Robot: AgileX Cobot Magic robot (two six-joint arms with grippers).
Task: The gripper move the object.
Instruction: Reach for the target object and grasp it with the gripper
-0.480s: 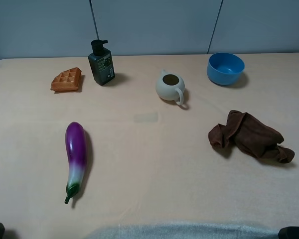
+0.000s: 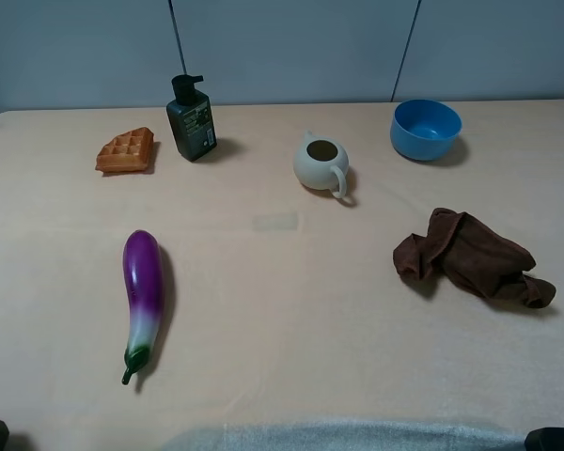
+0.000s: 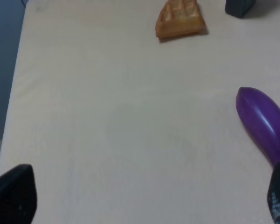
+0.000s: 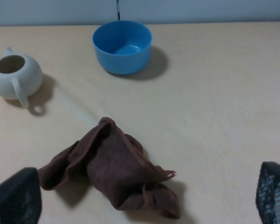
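Observation:
The bright-blue bowl (image 2: 426, 129) stands upright and empty at the far right of the table; it also shows in the right wrist view (image 4: 122, 46). My right gripper (image 4: 144, 196) is open and empty, its black fingertips (image 4: 273, 191) spread wide, well short of the bowl with a brown cloth (image 4: 112, 168) between them. My left gripper (image 3: 144, 200) is open and empty, well above the table's left side, with the tip of the eggplant (image 3: 263, 121) beside one finger. In the exterior high view only black corners of the arms show at the front edge (image 2: 555, 439).
A cream teapot (image 2: 321, 164) stands left of the bowl. A dark pump bottle (image 2: 191, 120) and a waffle (image 2: 126, 150) are at the far left. A purple eggplant (image 2: 143, 296) lies front left. The crumpled brown cloth (image 2: 470, 256) lies front right of the teapot.

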